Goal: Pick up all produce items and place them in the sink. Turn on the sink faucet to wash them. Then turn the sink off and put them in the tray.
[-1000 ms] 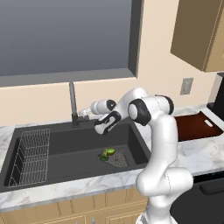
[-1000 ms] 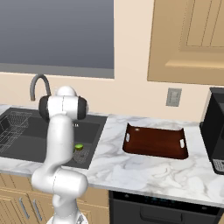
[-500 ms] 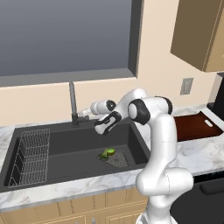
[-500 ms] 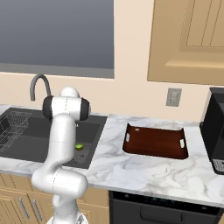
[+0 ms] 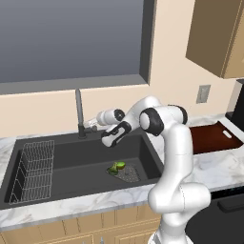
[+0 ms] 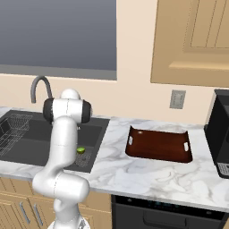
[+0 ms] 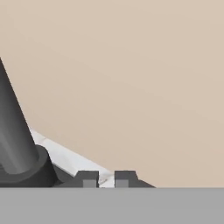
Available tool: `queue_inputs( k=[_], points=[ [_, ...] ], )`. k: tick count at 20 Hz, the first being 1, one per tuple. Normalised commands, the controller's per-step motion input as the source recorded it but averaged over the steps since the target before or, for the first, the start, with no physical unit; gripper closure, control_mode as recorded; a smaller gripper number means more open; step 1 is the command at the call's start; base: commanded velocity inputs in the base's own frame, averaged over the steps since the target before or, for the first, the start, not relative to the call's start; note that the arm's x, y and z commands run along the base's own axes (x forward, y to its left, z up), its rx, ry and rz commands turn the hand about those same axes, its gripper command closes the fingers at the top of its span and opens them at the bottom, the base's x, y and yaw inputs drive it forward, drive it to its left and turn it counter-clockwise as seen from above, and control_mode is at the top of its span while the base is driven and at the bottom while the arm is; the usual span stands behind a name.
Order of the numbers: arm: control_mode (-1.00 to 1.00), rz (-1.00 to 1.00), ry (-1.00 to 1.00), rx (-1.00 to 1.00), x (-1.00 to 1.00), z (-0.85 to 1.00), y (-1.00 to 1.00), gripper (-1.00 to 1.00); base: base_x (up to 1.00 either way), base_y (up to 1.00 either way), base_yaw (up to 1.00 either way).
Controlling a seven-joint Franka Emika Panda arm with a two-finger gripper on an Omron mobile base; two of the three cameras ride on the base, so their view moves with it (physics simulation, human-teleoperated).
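From the left base view, the arm reached across the sink (image 5: 62, 164) with its gripper (image 5: 93, 127) at the foot of the faucet (image 5: 79, 114), by the side lever, probably because the produce already lay in the basin and the water was next. The jaws were nearly closed with nothing between them, which suits pushing a lever rather than grasping it. The broccoli (image 5: 114, 168) and the lime-green fruit (image 5: 121, 165) sat together on the mesh drain, and the wire rack (image 5: 33, 169) stood at the sink's left end. To the right, the tray (image 5: 214, 138) waited on the grey-veined marble worktop (image 5: 209, 167).

From the right base view, the fruit (image 6: 81, 150) showed beside the arm, the tray (image 6: 159, 145) lay well apart to the right, and a window and wooden wall cabinets hung above a beige wall.

In the hand view, the fingertips (image 7: 89, 178) stood close together just beside the faucet's base (image 7: 26, 168), facing the wall.
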Motion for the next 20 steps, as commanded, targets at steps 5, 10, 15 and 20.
queue_inputs(
  k=[5,10,15,20],
  points=[
    [-1.0,0.0,0.0,0.0,0.0,0.0,0.0,1.0,0.0,0.0,0.0],
    [-1.0,0.0,0.0,0.0,0.0,0.0,0.0,1.0,0.0,0.0,0.0],
    [-1.0,0.0,0.0,0.0,0.0,-0.02,0.0,1.0,0.0,0.0,0.0],
    [-1.0,0.0,0.02,0.0,0.0,-0.08,-0.02,1.0,0.0,0.0,0.0]
  ],
)
